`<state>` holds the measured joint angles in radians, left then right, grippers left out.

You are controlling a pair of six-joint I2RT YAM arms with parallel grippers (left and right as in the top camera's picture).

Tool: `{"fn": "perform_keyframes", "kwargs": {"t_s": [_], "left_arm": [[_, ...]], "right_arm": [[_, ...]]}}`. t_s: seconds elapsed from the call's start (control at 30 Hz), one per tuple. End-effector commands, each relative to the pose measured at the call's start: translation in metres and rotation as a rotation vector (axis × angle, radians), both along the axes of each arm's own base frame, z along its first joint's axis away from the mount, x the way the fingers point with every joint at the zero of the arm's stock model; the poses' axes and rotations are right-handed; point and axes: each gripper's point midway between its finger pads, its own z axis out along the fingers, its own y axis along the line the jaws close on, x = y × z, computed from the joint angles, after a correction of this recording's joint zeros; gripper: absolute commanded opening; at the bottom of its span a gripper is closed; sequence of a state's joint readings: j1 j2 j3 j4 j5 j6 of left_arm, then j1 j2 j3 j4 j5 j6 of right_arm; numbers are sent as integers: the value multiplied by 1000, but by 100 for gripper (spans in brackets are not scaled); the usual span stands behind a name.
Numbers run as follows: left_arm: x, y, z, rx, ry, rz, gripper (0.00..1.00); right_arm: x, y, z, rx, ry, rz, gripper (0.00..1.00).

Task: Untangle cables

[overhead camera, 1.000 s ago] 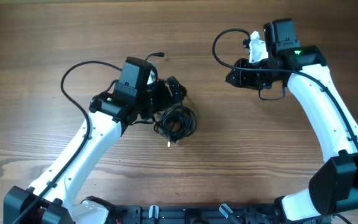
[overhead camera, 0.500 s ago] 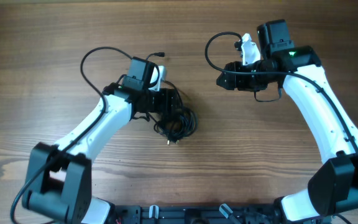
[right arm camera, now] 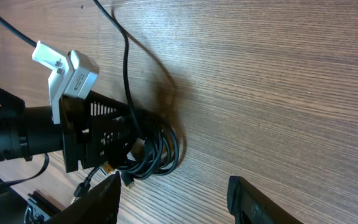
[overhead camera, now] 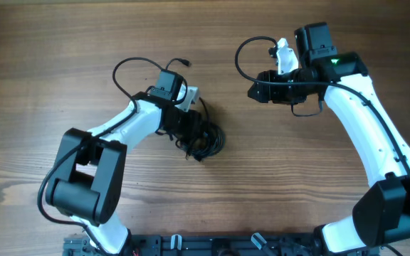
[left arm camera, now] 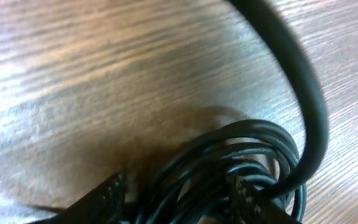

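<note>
Overhead: the cables (overhead camera: 205,137) lie on the table (overhead camera: 48,43) as a coil with one strand running out past the left gripper. The left gripper (overhead camera: 193,129) is at the coil, the right gripper (overhead camera: 253,91) well apart. Left wrist: fingers spread, straddling the coil, not pinching. Right wrist: fingers spread, empty, facing the coil. Judgement: untangling is barely begun.

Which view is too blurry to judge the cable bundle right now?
Left wrist: too close, the cables soft and smeared, glare washing the table at left. Right wrist: sharp, cables clearly readable. Overhead: even light, crisp.
</note>
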<state>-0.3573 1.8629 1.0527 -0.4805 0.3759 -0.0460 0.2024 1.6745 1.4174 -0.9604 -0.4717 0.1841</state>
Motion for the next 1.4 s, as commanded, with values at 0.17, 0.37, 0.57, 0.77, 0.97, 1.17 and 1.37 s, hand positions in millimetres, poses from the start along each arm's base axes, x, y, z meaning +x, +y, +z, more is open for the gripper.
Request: {"fn": "perform_keyframes", "kwargs": {"t_s": [0.17, 0.37, 0.57, 0.77, 0.97, 1.17, 1.37], "left_arm": [[-4, 6, -29, 34, 80, 59, 4], [39, 10, 62, -71, -2, 291, 4], [28, 27, 144, -186, -19, 558, 4], [21, 31, 155, -221, 42, 699, 4], [12, 45, 120, -102, 155, 876, 8], [14, 38, 114, -77, 120, 783, 100], [4, 149, 180, -135, 6, 1038, 100]], "right_arm": [[4, 1, 11, 0, -47, 16, 61], [4, 1, 11, 1, -44, 14, 61], [-6, 23, 24, 130, -47, 110, 61], [-23, 75, 30, 159, -96, 260, 56], [-22, 97, 21, 20, -152, 227, 56], [-25, 101, 15, 6, -144, 217, 55], [-46, 145, 17, -19, -240, 352, 56]]}}
